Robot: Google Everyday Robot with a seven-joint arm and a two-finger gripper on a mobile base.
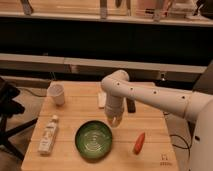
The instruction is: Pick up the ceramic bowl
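The ceramic bowl [94, 140] is round, shallow and glossy green with concentric rings inside. It sits on the wooden table [70, 125] near the front middle. My gripper [114, 120] hangs from the white arm just above the bowl's far right rim, pointing down. It holds nothing that I can see.
A small white cup [56, 93] stands at the back left. A pale bottle [48, 134] lies at the front left. A white object [102, 99] and a black object [131, 105] lie behind the arm. An orange-red carrot-like thing [139, 142] lies right of the bowl.
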